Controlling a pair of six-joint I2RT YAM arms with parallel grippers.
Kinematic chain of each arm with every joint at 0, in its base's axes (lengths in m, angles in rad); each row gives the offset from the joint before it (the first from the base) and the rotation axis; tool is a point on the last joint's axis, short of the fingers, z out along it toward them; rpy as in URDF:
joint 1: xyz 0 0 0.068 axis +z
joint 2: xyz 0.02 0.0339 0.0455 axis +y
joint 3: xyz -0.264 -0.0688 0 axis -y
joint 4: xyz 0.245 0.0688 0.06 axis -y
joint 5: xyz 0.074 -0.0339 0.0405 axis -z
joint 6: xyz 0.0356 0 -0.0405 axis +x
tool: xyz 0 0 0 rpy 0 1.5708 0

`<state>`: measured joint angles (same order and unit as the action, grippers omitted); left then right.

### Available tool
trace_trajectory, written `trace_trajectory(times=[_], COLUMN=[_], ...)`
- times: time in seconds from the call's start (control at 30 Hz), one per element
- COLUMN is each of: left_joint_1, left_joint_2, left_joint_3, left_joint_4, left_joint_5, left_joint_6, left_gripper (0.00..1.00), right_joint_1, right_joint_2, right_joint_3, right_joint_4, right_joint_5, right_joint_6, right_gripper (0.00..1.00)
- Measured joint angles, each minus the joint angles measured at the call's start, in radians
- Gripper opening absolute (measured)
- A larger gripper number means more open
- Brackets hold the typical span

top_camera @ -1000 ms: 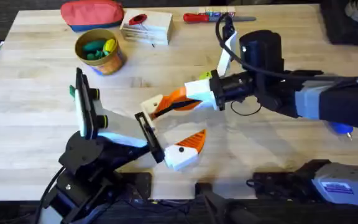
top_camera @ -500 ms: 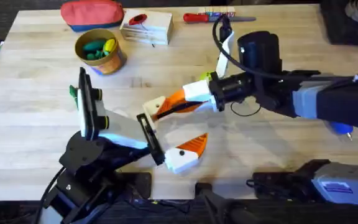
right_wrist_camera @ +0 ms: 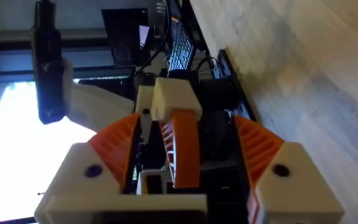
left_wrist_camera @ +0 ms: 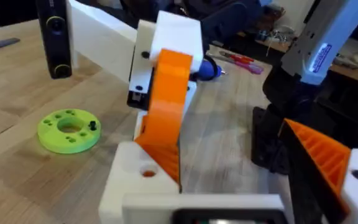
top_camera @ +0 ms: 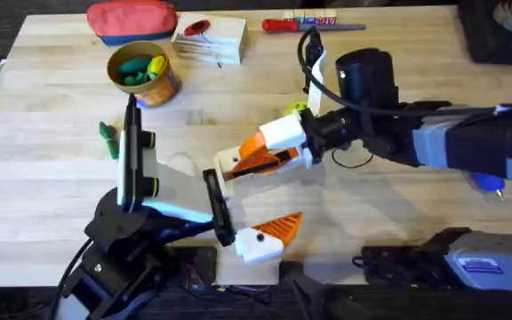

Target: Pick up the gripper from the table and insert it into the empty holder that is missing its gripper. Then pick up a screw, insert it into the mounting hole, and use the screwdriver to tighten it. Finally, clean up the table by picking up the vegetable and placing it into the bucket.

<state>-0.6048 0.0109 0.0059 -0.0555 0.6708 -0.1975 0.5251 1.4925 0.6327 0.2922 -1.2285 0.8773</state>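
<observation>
At mid-table, the right gripper (top_camera: 258, 156) reaches in from the right, its jaws open on either side of the orange tip (left_wrist_camera: 166, 106). The tip now sits in the holder (left_wrist_camera: 138, 174), the white far finger of the left gripper (top_camera: 254, 200). The left jaws stand wide apart, and the near finger already carries its own orange tip. The piece looks part-seated at best, and I cannot tell whether it is fully home.

The main risk is a crooked fit. If the tip sits tilted, it may jam on the block's edge or leave the mounting hole misaligned, so the screw would not start. Pushing hard could also shove the left finger sideways, since nothing braces it. If not fully home, the tip might drop to the table.

The vegetable (top_camera: 107, 135) lies on the table at far left, near the bucket (top_camera: 140, 73) but outside it, so clean-up is not yet done.
</observation>
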Motion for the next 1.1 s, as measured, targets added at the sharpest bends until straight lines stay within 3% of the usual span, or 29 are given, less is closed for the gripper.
trace_trajectory(times=[0.07, 0.13, 0.27, 0.47, 0.5, 0.6, 0.77, 0.93, 1.1], left_joint_1=[0.000, 0.000, 0.000, 0.000, 0.000, 0.000, 0.000, 0.000, 0.000], left_joint_2=[0.000, 0.000, 0.000, 0.000, 0.000, 0.000, 0.000, 0.000, 0.000], left_joint_3=[0.000, 0.000, 0.000, 0.000, 0.000, 0.000, 0.000, 0.000, 0.000], left_joint_4=[0.000, 0.000, 0.000, 0.000, 0.000, 0.000, 0.000, 0.000, 0.000], left_joint_5=[0.004, 0.008, 0.013, 0.014, 0.014, 0.014, 0.014, 0.015, 0.015], left_joint_6=[0.002, 0.003, 0.003, 0.003, 0.003, 0.003, 0.003, 0.003, 0.003], left_gripper=[0.986, 0.986, 0.986, 0.986, 0.986, 0.986, 0.986, 0.986, 0.985], right_joint_1=[0.000, 0.000, -0.021, -0.155, -0.221, -0.277, -0.304, -0.239, -0.117], right_joint_2=[0.000, 0.000, 0.000, 0.000, 0.000, 0.000, -0.009, -0.074, -0.116], right_joint_3=[0.000, 0.000, 0.000, 0.007, 0.053, 0.137, 0.287, 0.390, 0.417], right_joint_4=[0.020, 0.042, 0.069, 0.066, 0.040, -0.082, -0.522, -0.841, -0.961], right_joint_5=[0.000, -0.001, 0.003, 0.102, 0.167, 0.241, 0.444, 0.774, 1.054], right_joint_6=[0.000, -0.004, -0.008, -0.055, -0.100, -0.179, -0.409, -0.652, -0.807], right_gripper=[0.830, 0.973, 0.992, 0.993, 0.993, 0.993, 0.993, 0.993, 0.993])
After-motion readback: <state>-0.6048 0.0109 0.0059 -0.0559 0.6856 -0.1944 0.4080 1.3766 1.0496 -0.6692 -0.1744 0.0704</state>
